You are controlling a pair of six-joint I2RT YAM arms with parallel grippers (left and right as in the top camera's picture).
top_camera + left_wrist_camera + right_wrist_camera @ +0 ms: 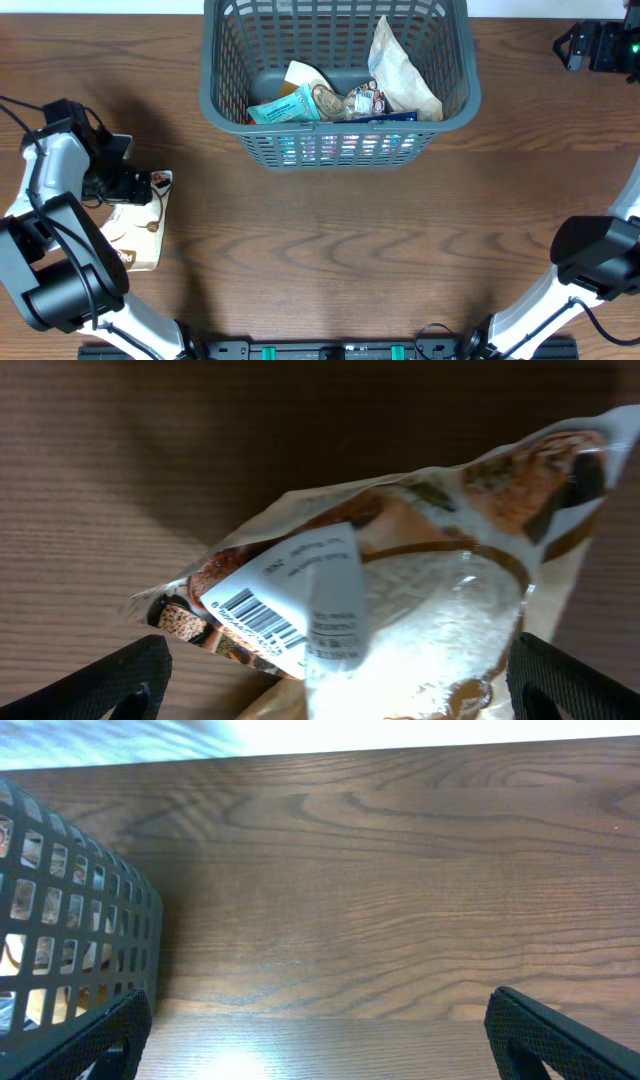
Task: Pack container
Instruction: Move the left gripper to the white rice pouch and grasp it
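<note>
From above we count one basket (270, 150), two arms and one loose packet (140, 225). The basket stands at the far middle of the table (340, 250). It is dark grey-green and rectangular, with slotted walls and a flared rim. Inside we make out at least four packets: a teal one, a tall pale one leaning on the right wall, a cream one behind, and small ones between them. We cannot tell the full number. The loose packet lies flat near the left edge, well apart from the basket. The left gripper (140, 185) is over its far end. The right gripper (575, 45) is by the far right corner. Bare wood stretches wide between basket, packet and near edge.

At the left wrist, one packet (420, 610), pale with a barcode label, fills the view. The left gripper (340, 670) is spread wide, with a finger at each side of the packet and no squeeze on it.

At the right wrist, the basket (60, 920) wall shows at the left. The right gripper (318, 1010) is spread wide over bare wood and holds nothing. The table's far edge runs along the top.
</note>
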